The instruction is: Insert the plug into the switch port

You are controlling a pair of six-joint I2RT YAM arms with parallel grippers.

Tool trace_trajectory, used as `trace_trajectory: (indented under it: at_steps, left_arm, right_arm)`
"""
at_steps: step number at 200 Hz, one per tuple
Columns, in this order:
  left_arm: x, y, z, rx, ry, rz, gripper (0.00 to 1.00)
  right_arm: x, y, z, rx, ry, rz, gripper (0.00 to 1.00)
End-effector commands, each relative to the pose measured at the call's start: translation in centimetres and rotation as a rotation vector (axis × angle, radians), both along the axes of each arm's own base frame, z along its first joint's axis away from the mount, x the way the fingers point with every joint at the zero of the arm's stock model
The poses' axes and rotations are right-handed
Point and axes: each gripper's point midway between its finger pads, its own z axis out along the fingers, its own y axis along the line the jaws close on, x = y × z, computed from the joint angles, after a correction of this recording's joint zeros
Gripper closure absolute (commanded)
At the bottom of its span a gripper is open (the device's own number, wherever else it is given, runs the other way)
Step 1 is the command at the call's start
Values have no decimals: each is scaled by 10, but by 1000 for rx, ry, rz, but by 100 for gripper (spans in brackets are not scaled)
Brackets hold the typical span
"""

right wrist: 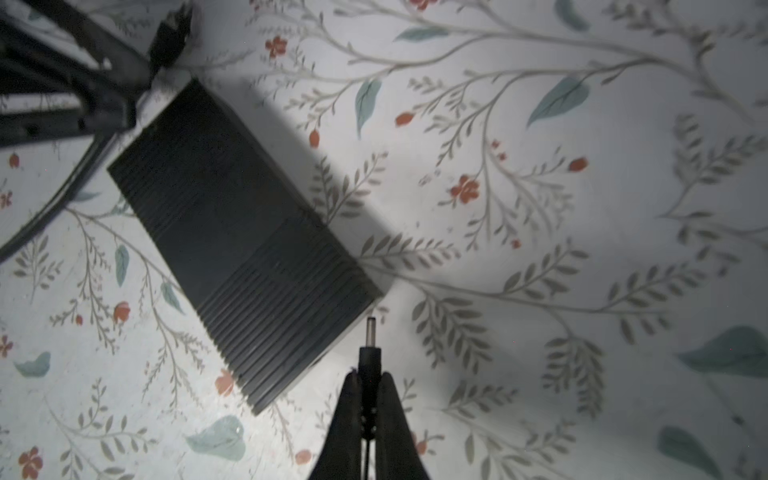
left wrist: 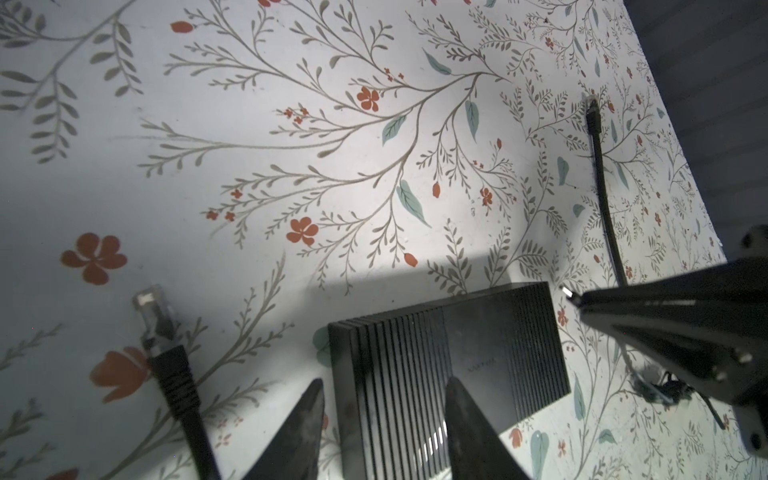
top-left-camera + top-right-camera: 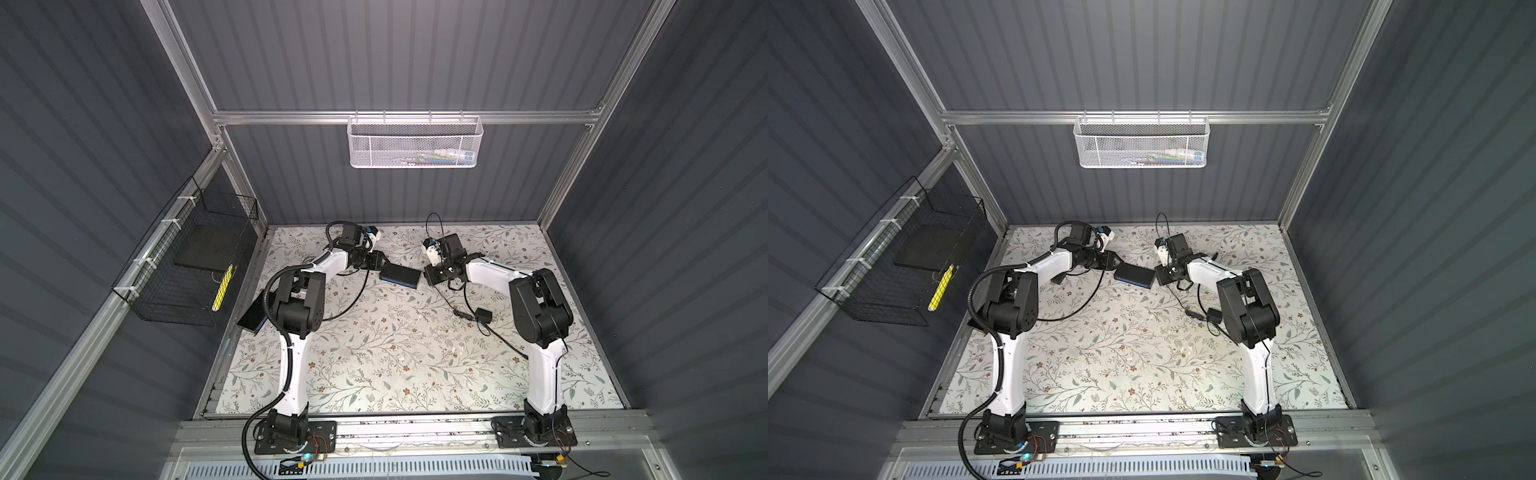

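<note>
a: what's your right gripper (image 1: 369, 375) doing?
b: clamped on the plug (image 1: 369, 355), by its black barrel. stiff, light, thin pin; sideways force could bend it, i judge. tip's just off the switch (image 1: 232, 232) corner.
a: left?
b: my left gripper (image 2: 384, 380) straddles the switch's other end; pinching or not, can't tell. both top views show its blue side (image 3: 399, 284); wrist views don't. port's hidden.

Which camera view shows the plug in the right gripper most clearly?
The right wrist view: the plug is sharp and whole there, clamped in the right gripper, close to a corner of the black box. The left wrist view shows only the plug's metal tip. In both top views it is too small to make out.
</note>
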Motion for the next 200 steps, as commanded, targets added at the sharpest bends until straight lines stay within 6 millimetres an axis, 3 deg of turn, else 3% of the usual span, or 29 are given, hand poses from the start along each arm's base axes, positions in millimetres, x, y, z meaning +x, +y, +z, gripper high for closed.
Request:
trace_trajectory:
  at_steps: [1,37,77,80,88,119,159,200]
  left_arm:
    - [-8,-3,18,-12,-17,-9,53]
    - [-27,13,44,38,-48,20,55]
    - [-56,22,44,16,-14,66,65]
    - [-65,24,32,23,19,64,65]
    - [-72,24,24,26,43,61,67]
    - [-85,11,5,24,84,31,70]
    - [-84,4,-11,35,106,-6,71]
    - [-76,1,-29,47,111,-17,71]
  right_arm:
    - [8,-3,-13,-26,77,-33,99]
    - [10,1,-22,-20,113,-43,99]
    - [11,8,-24,23,135,-40,99]
    - [11,9,-25,27,139,-38,99]
    - [11,12,-26,37,143,-32,99]
    - [8,21,-25,62,150,-8,99]
    - [-2,24,-24,62,155,15,99]
    - [-27,27,-19,84,166,44,99]
